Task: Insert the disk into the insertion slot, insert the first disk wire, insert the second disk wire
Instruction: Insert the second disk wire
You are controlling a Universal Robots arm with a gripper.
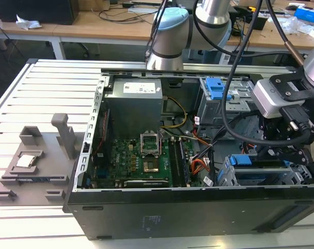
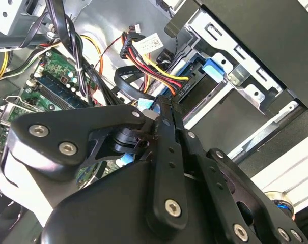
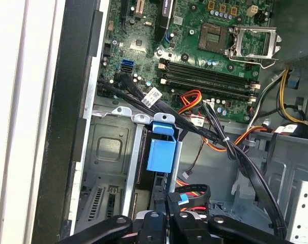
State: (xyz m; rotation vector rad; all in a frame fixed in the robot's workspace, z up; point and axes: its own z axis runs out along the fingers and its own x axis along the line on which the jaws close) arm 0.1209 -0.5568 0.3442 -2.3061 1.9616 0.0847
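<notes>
- Inside the open computer case (image 1: 146,212), at the exterior view's right, you have the gripper (image 1: 284,150) lowered into the corner where the drive bays sit.
- The disk (image 1: 260,174) lies in the insertion slot (image 1: 227,176) just below the gripper in the exterior view; its blue carrier shows at the slot's open end, and the silver body runs lengthwise toward the exterior view's right.
- In the first wrist view the disk's blue carrier (image 3: 160,147) stands directly ahead of the gripper (image 3: 166,216), set between the slot's metal rails (image 3: 131,168), so the drive looks seated or very nearly so.
- The gripper's black fingers (image 3: 156,223) look drawn together around something thin and dark at the tip, with a blue-tipped cable (image 3: 187,195) just beside them. You cannot tell from these views whether they actually grip a connector, so treat the grasp as unconfirmed.
- In the second wrist view the fingers (image 2: 166,132) point toward the bundle of red, yellow and orange wires (image 2: 154,71) and the blue carrier tab (image 2: 212,68) beyond it.
- The relation to watch: the disk's rear end lies straight ahead along the fingers' line, and its long axis runs with that line, not across it.
- The motherboard (image 1: 141,158) sits well apart, toward the exterior view's left.
</notes>
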